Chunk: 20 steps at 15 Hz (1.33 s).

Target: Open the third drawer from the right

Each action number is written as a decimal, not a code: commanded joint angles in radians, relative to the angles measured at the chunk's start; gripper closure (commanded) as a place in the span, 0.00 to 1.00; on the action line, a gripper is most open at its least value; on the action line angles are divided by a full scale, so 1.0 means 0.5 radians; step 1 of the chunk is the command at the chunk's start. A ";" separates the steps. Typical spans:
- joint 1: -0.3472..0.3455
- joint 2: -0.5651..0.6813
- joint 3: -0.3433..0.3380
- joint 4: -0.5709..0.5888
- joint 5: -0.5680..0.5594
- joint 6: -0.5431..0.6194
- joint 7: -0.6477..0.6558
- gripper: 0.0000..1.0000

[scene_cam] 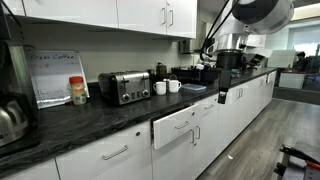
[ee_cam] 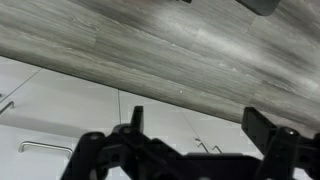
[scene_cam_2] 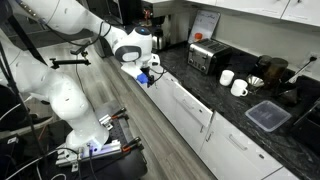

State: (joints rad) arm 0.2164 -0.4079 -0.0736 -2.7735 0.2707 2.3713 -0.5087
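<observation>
A wide shallow white drawer (scene_cam: 178, 127) with a horizontal silver bar handle stands out a little from the row of white fronts under the dark counter. It also shows in an exterior view (scene_cam_2: 188, 104). My gripper (scene_cam: 224, 95) hangs from the arm further along the counter, in front of the cabinets and apart from that drawer. It shows in both exterior views (scene_cam_2: 148, 77). In the wrist view the gripper (ee_cam: 200, 128) is open and empty, facing white cabinet fronts with small silver handles (ee_cam: 205, 148).
The dark countertop (scene_cam: 90, 120) carries a toaster (scene_cam: 124, 87), two white mugs (scene_cam: 167, 87), a jar and a coffee machine (scene_cam: 195, 72). A plastic container (scene_cam_2: 266, 116) lies on the counter. The robot base and cables (scene_cam_2: 100, 150) are on a dark stand above the grey wood floor (scene_cam_2: 150, 130).
</observation>
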 commanded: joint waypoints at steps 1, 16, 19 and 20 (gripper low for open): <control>-0.006 0.170 0.003 0.108 -0.153 0.024 -0.160 0.00; -0.017 0.217 0.000 0.122 -0.271 0.123 -0.210 0.00; -0.018 0.326 -0.045 0.175 -0.268 0.287 -0.444 0.00; -0.024 0.362 -0.054 0.195 -0.274 0.346 -0.519 0.00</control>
State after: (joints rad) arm 0.2144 -0.3087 -0.0805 -2.7216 0.1432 2.4712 -0.6598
